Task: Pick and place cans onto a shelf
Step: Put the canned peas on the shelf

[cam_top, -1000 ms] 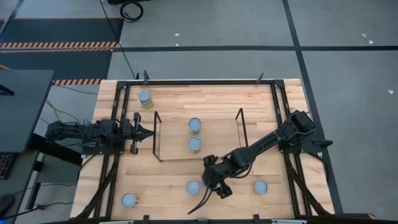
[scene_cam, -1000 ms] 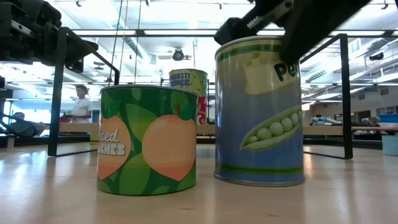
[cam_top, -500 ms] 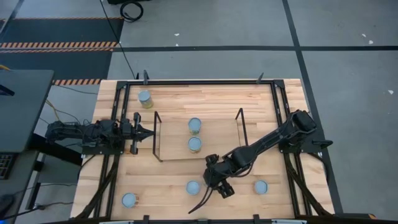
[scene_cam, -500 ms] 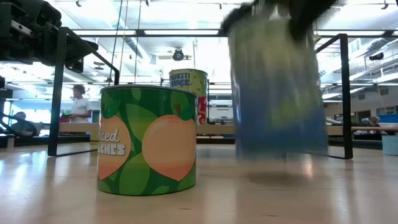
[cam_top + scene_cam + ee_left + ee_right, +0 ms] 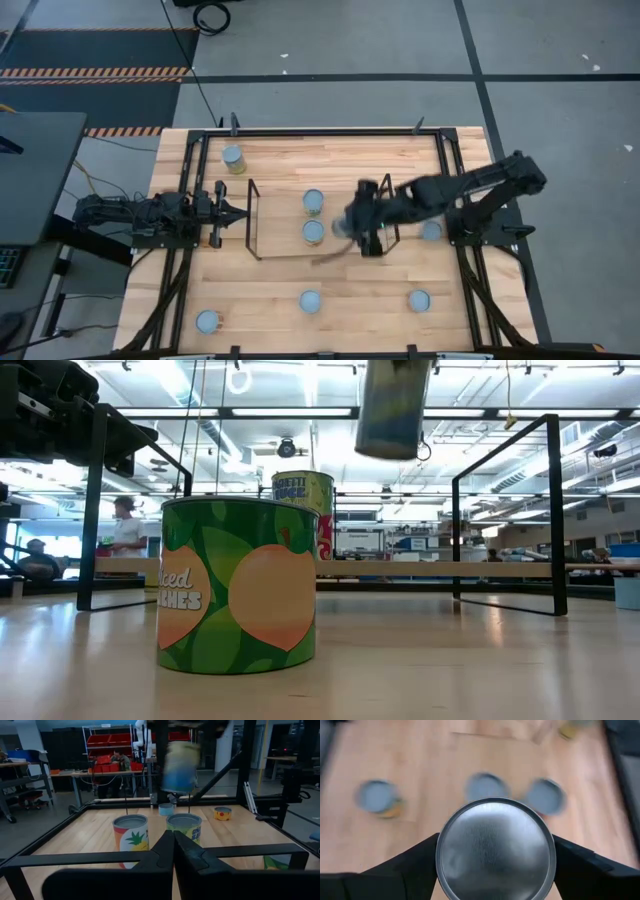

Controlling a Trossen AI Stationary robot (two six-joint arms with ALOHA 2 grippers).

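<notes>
My right gripper (image 5: 358,228) is shut on a blue-and-green pea can (image 5: 393,405), held high over the right part of the low wooden shelf (image 5: 280,220). Two cans (image 5: 313,201) (image 5: 313,232) stand on the shelf on their bases; they also show in the left wrist view (image 5: 131,832) (image 5: 184,827). Several more cans stand on the table, among them a green peach can (image 5: 238,585) near the front edge. My left gripper (image 5: 235,212) is shut and empty, level beside the shelf's left wire frame. My right gripper pinches the pea can's side wall just under its silver lid (image 5: 496,850), one finger (image 5: 420,862) on each side. The fingers come from above, pointing down. The can hangs upright and clear of the shelf and table.
Loose cans stand at the far left (image 5: 233,158), the near left (image 5: 208,321), the near middle (image 5: 310,300), the near right (image 5: 419,299) and right of the shelf (image 5: 431,231). Black rails (image 5: 320,131) edge the table. A person shows in the room behind (image 5: 128,525).
My right gripper, shut on the pea can, has lifted it off the table near the front edge and carried it up and toward the far edge, over the shelf. The can has stayed upright. The peach can has kept its place.
</notes>
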